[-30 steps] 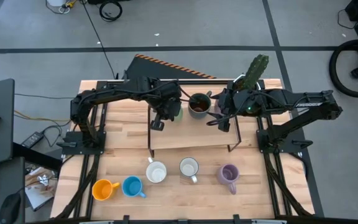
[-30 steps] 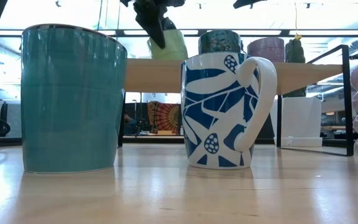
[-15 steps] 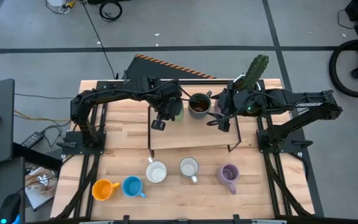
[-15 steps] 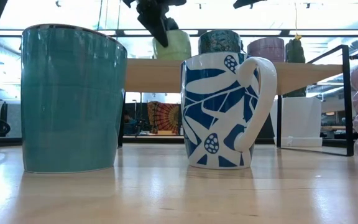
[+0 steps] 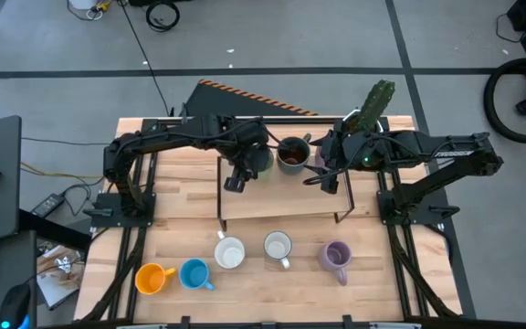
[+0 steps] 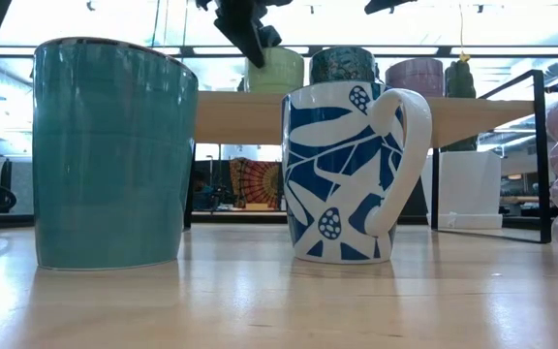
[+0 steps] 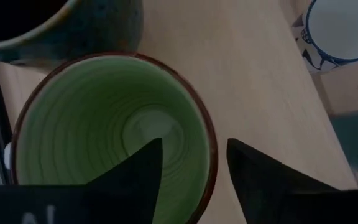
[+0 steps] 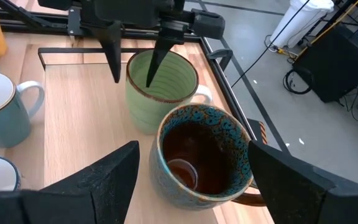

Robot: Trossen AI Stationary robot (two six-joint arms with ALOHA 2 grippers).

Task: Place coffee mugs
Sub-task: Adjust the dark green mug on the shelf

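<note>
The green mug (image 8: 160, 90) stands on the raised shelf (image 8: 73, 124) at upper centre of the high view, beside the dark brown mug (image 8: 201, 155); my left gripper (image 8: 135, 62), fingers parted astride its rim (no grip now), should rise straight up without nudging it.

Two dark arms — pointed black fingers (image 8: 112, 50).

No text, label or number could be read anywhere. The mugs bore only patterns. No brand marks showed.
</note>
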